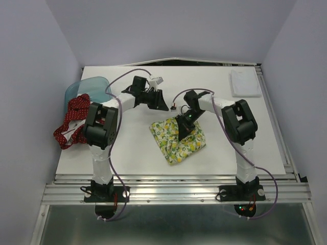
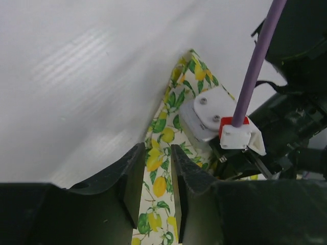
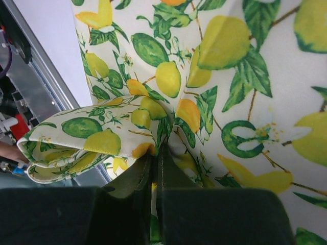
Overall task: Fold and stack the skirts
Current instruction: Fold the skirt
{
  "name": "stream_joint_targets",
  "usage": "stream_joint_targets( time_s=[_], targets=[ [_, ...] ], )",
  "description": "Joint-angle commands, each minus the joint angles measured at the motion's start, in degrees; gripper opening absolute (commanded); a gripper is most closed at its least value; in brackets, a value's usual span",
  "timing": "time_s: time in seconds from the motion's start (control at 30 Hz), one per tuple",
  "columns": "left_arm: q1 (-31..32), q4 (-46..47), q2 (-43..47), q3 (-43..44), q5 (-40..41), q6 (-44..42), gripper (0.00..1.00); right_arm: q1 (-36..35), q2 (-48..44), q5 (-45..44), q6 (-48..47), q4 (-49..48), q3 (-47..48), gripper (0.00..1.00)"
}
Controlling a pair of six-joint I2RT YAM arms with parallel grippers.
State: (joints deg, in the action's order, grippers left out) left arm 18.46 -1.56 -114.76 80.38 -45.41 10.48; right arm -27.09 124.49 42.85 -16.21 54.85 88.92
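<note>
1. Midway across the table (image 1: 127, 150) lies the lemon skirt (image 1: 171, 147), bunched into a rough, compact shape, not a flat, neat fold
2. On top of the lemon skirt, towards its far edge, sits the right gripper (image 1: 183, 133). Its jaws are pressed together on a doubled flap of the printed cloth. The wrist view shows that flap rolled over in layers to one side of the fingers (image 3: 137, 178)
3. Just beyond the lemon skirt's far left corner, the left gripper (image 2: 156, 168) hangs over bare table with its fingers a little apart. Nothing is between them: the print seen through the gap lies below and ahead, not in its grasp
4. Well to the left of the lemon skirt, the red skirt (image 1: 70, 122) lies crumpled at the table edge. It is draped partly out of the bin (image 1: 94, 84), which stands further off on the same side
5. Done so far, as I judge it: the lemon skirt looks partly folded, with cloth already doubled over itself, but the edges are uneven and one flap is in the air
6. Left to do, as I judge it: lay that flap down and square up the lemon skirt. Then bring the red skirt over, spread and fold it, and set one on the other. No stack exists yet, so the task looks less than half done
</note>
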Motion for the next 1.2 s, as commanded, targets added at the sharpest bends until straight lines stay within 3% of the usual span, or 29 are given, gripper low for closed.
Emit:
stream_joint_targets(
  time_s=[0.0,0.37,0.63,0.87,1.17],
  targets=[
    [2.8,-8.3,-2.7,0.9,-6.8,-5.3,0.35,-0.5,-1.6,-10.2,3.5,-3.9,-2.1,0.01],
    [5.3,-13.4,-8.3,2.1,1.4,-6.0,0.29,-0.5,-5.6,-12.7,6.8,-7.7,-4.7,0.01],
    [5.2,-16.3,-13.2,3.9,7.0,-5.6,0.24,-0.5,-10.5,-14.5,7.0,-6.0,-0.3,0.01],
    [5.4,-18.6,-15.3,6.5,8.1,-6.8,0.24,-0.5,-12.3,-20.0,4.7,-4.0,6.7,0.01],
    [5.4,-19.5,-16.1,7.6,8.1,-7.5,0.24,-1.6,-11.6,-20.3,-1.0,-6.0,9.3,0.01]
  ],
)
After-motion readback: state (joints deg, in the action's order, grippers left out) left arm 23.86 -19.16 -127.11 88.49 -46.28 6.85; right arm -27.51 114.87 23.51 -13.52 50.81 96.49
